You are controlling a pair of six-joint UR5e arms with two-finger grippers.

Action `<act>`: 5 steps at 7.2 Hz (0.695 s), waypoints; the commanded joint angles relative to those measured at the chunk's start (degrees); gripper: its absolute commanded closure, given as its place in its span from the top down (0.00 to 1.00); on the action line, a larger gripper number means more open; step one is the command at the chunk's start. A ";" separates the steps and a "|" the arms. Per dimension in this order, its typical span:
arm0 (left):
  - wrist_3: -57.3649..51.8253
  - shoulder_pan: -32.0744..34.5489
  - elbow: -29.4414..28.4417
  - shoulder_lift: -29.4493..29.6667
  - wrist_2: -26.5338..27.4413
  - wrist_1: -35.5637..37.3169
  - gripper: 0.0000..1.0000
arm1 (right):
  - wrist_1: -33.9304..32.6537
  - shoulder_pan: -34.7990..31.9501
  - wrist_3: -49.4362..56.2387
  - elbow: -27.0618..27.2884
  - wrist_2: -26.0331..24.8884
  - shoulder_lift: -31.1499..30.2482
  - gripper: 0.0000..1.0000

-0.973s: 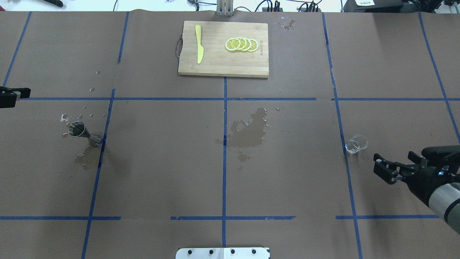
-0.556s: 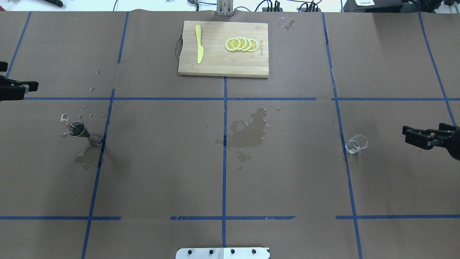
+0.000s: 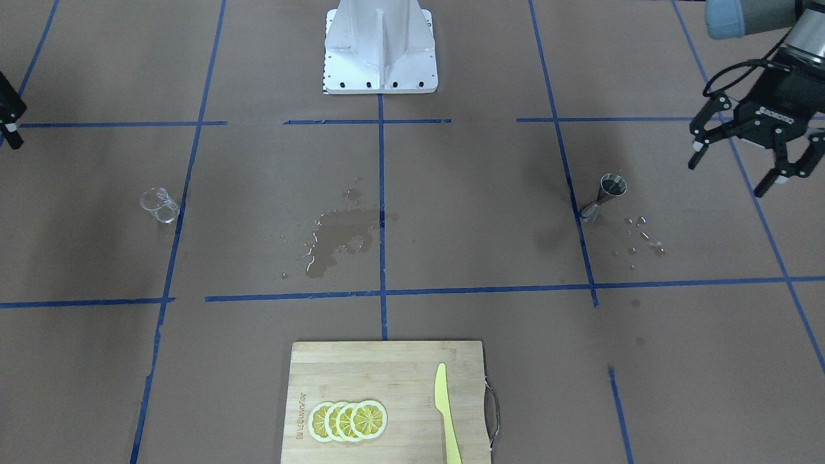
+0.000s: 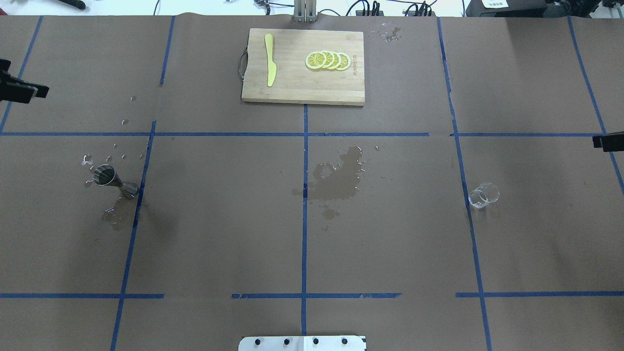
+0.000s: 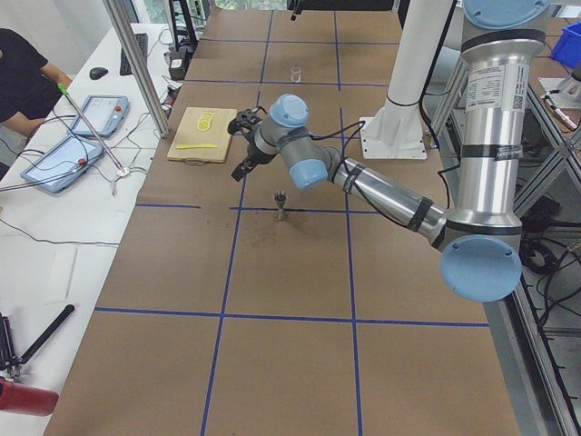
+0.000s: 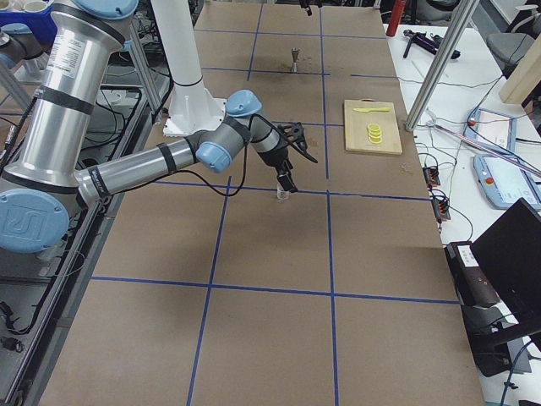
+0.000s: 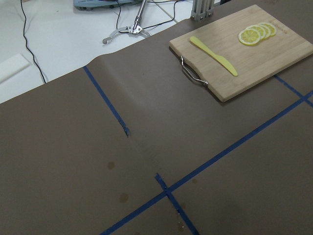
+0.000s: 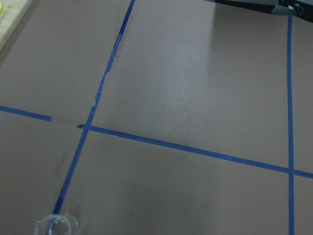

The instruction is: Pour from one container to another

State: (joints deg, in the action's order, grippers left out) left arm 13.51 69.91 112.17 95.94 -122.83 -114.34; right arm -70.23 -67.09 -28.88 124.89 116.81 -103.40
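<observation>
A small metal jigger (image 4: 105, 176) stands upright on the brown paper at the table's left, with droplets around it. A clear glass beaker (image 4: 484, 195) stands at the right, next to a blue tape line. My left gripper (image 3: 731, 175) hangs open and empty above the table, outboard of the jigger (image 3: 609, 190) and well apart from it. Only a fingertip of my right gripper (image 4: 607, 141) shows at the overhead view's right edge. In the exterior right view its fingers (image 6: 287, 179) are spread, open and empty, above and on the near side of the beaker (image 6: 283, 194).
A wooden cutting board (image 4: 292, 87) at the far middle holds a yellow knife (image 4: 269, 61) and lemon slices (image 4: 327, 60). A wet stain (image 4: 339, 178) darkens the paper at the centre. The robot's base plate (image 4: 302, 342) is at the near edge.
My right gripper pulled back from beside the beaker to the right edge and farther up the table. My left gripper moved away along the left edge. Jigger and beaker stayed put.
</observation>
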 commanded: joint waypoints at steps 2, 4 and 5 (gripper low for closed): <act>-11.22 9.17 -7.91 9.36 -0.74 19.93 1.00 | -23.55 -9.44 20.81 -2.37 8.69 7.23 1.00; -13.92 13.73 -10.47 3.78 -3.70 20.39 1.00 | -37.31 -13.32 30.78 -4.83 11.66 10.93 1.00; -16.91 16.54 -13.78 2.78 -9.65 20.56 1.00 | -37.09 -14.03 30.55 -5.53 14.29 10.15 1.00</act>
State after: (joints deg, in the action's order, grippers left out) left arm -0.23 83.03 101.42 101.04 -127.11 -94.04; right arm -104.48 -79.79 -0.33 120.30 128.03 -93.25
